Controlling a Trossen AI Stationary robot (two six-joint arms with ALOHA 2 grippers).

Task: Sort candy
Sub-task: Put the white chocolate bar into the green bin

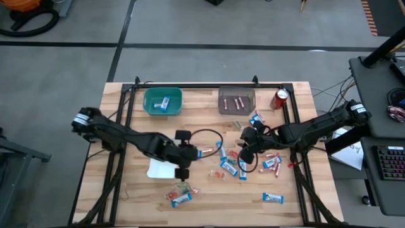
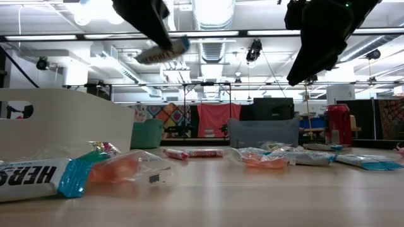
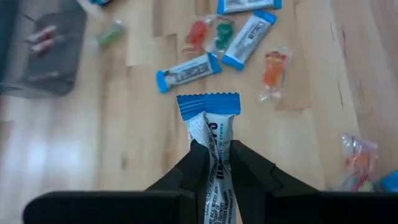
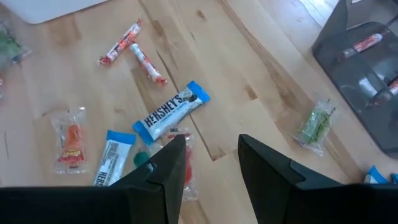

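Your left gripper [image 3: 214, 158] was over the middle of the table [image 1: 126, 196], raised off the wood, with its jaws clamped on a blue-and-white mini bar [image 3: 210, 134]; the bar's crimped blue end stuck out past the fingertips [image 3: 200, 154]. In the low view that same bar hung well above the tabletop, tilted.

Your right gripper [image 4: 211, 155] hovered over the right half of the table with its jaws apart and nothing between them. Below it lay a Hershey's bar [image 4: 169, 113], two slim red-and-white sticks [image 4: 134, 46] crossing at one end, an orange piece [image 4: 73, 142] in clear wrap and a green piece [image 4: 317, 124] just beside the grey bin [image 4: 367, 68].

The rest of the candy was spread loose between the two grippers and toward the near edge: several blue-and-white bars [image 1: 229, 167], some reddish pieces [image 1: 272, 163], one bar alone [image 1: 273, 199] near the front right, and a small cluster [image 1: 179, 197] near the front centre. At the far edge, the green bin [image 1: 162, 101] held a blue-and-white bar and the grey bin held pink sticks [image 1: 233, 102]. A red soda can [image 1: 280, 99] stood right of the grey bin, and a white tray [image 1: 158, 168] lay beside your left arm
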